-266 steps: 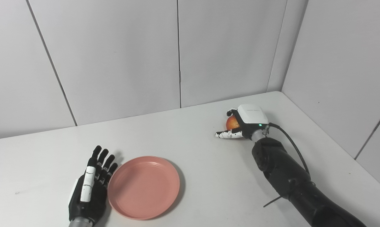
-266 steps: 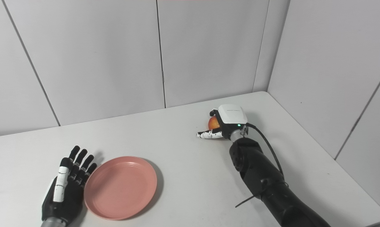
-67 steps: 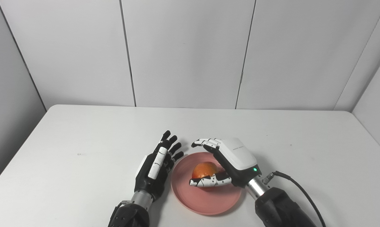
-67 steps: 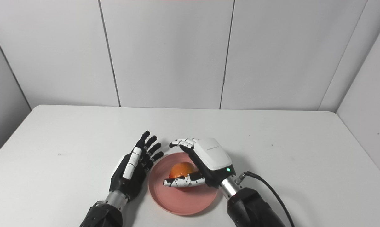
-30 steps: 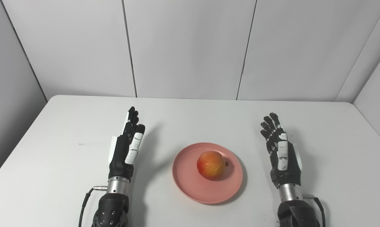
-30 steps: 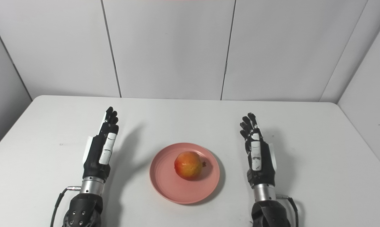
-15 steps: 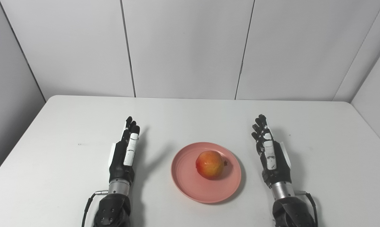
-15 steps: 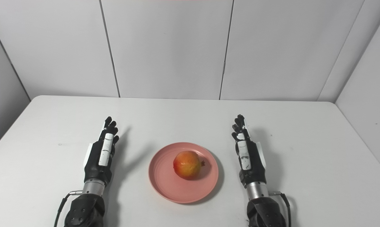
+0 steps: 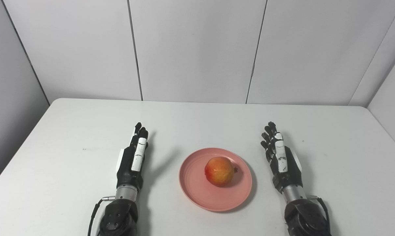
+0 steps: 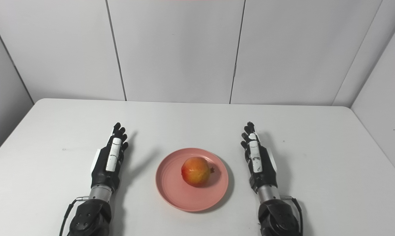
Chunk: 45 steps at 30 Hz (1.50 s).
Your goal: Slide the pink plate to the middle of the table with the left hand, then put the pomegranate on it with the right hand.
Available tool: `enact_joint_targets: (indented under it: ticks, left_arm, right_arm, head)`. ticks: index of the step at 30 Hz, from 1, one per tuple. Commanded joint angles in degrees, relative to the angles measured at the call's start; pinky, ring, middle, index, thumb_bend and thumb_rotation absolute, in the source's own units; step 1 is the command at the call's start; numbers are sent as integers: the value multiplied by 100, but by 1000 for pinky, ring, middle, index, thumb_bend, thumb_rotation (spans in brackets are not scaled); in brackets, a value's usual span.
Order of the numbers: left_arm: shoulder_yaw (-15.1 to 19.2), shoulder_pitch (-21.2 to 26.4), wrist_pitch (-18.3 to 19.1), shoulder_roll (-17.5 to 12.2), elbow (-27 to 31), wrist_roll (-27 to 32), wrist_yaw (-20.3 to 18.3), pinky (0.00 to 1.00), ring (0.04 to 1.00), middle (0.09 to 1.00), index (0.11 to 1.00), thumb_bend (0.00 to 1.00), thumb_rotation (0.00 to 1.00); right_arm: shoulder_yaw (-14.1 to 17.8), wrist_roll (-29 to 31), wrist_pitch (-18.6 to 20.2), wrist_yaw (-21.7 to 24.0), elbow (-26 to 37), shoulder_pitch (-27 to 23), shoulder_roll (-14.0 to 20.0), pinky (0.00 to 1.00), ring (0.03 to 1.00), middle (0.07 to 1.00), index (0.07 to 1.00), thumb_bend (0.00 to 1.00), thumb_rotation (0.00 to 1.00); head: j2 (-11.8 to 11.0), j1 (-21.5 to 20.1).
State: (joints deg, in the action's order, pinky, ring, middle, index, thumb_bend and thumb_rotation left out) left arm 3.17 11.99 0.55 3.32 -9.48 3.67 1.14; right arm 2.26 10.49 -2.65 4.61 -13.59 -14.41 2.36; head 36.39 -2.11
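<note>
My left hand (image 9: 132, 160) has its fingers (image 9: 139, 137) stretched out straight and close together, pointing away from me toward the back wall, gripping nothing. My right hand (image 9: 282, 160) mirrors it: fingers (image 9: 272, 134) extended, a little apart, empty. Each hand is turned on edge, palm facing inward, low over the white table (image 9: 53, 131); I cannot tell whether either one touches it.

Between my two hands lies the pink plate (image 9: 197, 190), flat on the table and about midway across its width, though toward my side of its depth. Bare table shows between its rim and each hand. The right hand looks slightly nearer the rim than the left, but not by much.

The pomegranate (image 9: 219, 167) sits on the plate, a touch toward the far side and right of centre. Its small dark crown points to my right, so its axis runs roughly left to right, across the line of my fingers. It leans on nothing but the plate.

Judging from this layout, both steps look done: plate in the middle, fruit on it. I see no further reach called for, only keeping both hands clear of the rim.
</note>
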Motion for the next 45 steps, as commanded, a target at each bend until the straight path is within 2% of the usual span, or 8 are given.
enact_joint_targets:
  ticks: [1,19,32,35,39,45]
  left_arm:
    - [-63,202,-158,20,10,1,-35,1000,1000,1000,1000,747,852]
    - [-177,187,-307,-50,-27,-94,-31,1000,1000,1000,1000,784,862]
    - [-177,208,-263,-69,-27,-2,-80,1000,1000,1000,1000,778,850]
    - [-166,264,-336,-74,-181,32,-109,1000,1000,1000,1000,773,847]
    - [-131,340,-505,-97,-399,67,-129,1000,1000,1000,1000,811,851]
    - [-100,307,-601,-103,-440,94,-164,1000,1000,1000,1000,794,849]
  right_arm:
    - [45,90,83,42,-112,141,-58,1000,1000,1000,1000,865,1000]
    - [46,124,152,42,-20,176,-62,1000,1000,1000,1000,848,1000]
    - [52,136,179,22,-26,154,-94,1000,1000,1000,1000,841,1000]
    - [80,150,107,25,-187,97,-97,1000,1000,1000,1000,840,997]
    - [145,241,53,72,-370,32,-108,1000,1000,1000,998,848,984]
    - [225,303,10,79,-433,48,-148,1000,1000,1000,996,875,972]
  head:
    - [-2,4]
    - [13,-16]
    - [44,-65]
    - [-149,-120]
    - [-163,-176]
    - [-277,-224]
